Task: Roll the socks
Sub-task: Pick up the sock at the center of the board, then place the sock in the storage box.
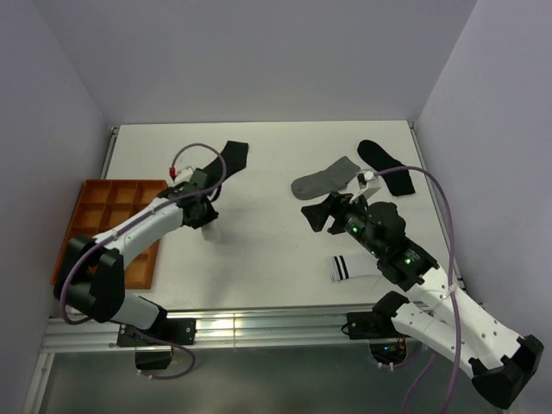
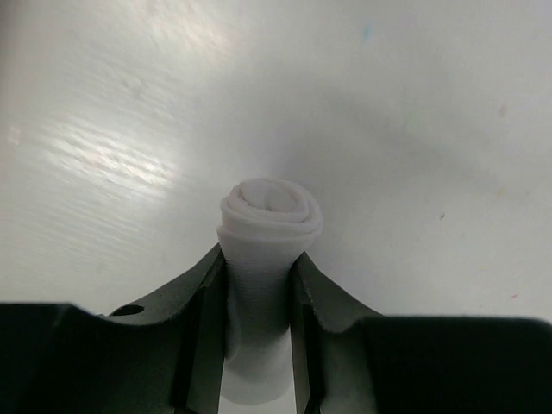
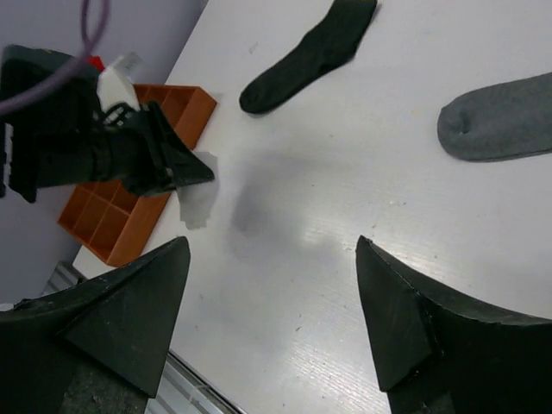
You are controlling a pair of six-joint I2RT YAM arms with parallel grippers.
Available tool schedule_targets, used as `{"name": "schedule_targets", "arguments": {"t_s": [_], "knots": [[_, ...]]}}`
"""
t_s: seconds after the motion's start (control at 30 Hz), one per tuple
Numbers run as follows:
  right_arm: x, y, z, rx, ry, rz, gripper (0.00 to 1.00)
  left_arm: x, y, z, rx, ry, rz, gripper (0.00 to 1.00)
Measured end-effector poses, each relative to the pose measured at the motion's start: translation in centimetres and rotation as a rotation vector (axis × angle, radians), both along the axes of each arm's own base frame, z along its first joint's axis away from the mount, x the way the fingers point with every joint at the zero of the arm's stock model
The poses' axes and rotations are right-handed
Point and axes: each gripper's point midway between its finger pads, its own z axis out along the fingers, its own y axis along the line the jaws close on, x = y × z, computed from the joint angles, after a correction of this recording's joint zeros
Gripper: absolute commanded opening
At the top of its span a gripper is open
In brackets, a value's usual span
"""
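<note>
White sock, rolled tight, sits clamped in our left gripper; our right gripper hangs wide and empty. We judge even pressure prevents unrolling.

1. The tray lies on the table at its left edge, toward the near corner.
2. The rolled sock stands right of the tray, clamped between the fingers of the left gripper.
3. The first flat sock lies behind it, toward the far edge.
4. The second flat sock lies right of centre, and the third flat sock is just beside it, toward the far right corner.
5. The fourth sock lies toward the near edge, right of centre.
6. The right gripper hangs between the second and fourth.
</note>
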Motion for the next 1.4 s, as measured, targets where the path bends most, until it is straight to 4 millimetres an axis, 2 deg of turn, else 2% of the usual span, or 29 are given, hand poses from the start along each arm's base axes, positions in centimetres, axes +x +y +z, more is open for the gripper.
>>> {"name": "schedule_targets", "arguments": {"t_s": [0.17, 0.27, 0.43, 0.53, 0.63, 0.8, 0.97, 1.2, 1.4], "knots": [[-0.6, -1.3, 1.0, -0.017, -0.046, -0.026, 0.85, 3.6, 5.0, 5.7, -0.004, -0.125, 0.103, 0.00], [-0.7, -1.3, 0.8, -0.034, -0.046, -0.016, 0.84, 5.7, 8.8, 8.5, -0.003, -0.180, 0.185, 0.00], [-0.6, -0.6, -0.2, -0.058, -0.050, 0.029, 0.86, 8.2, 15.4, 10.6, -0.003, -0.210, 0.317, 0.00], [-0.7, -0.5, -1.4, -0.091, -0.053, 0.052, 0.87, 9.0, 18.9, 10.3, -0.010, -0.195, 0.383, 0.00], [-0.6, -0.5, -1.4, -0.118, -0.079, 0.058, 0.87, 9.3, 22.5, 9.1, -0.011, -0.164, 0.452, 0.01], [-0.3, -0.5, -1.2, -0.135, -0.103, 0.064, 0.87, 9.4, 26.2, 6.8, -0.017, -0.130, 0.520, 0.00], [-0.1, -0.5, -1.6, -0.155, -0.106, 0.067, 0.87, 9.6, 28.4, 5.4, -0.002, -0.110, 0.550, 0.00], [0.1, -0.6, -1.9, -0.173, -0.108, 0.061, 0.86, 9.6, 31.1, 5.3, 0.076, -0.150, 0.601, 0.00], [0.1, -0.6, -2.1, -0.178, -0.107, 0.063, 0.86, 7.2, 31.3, 1.9, 0.114, -0.086, 0.633, 0.00]]}}
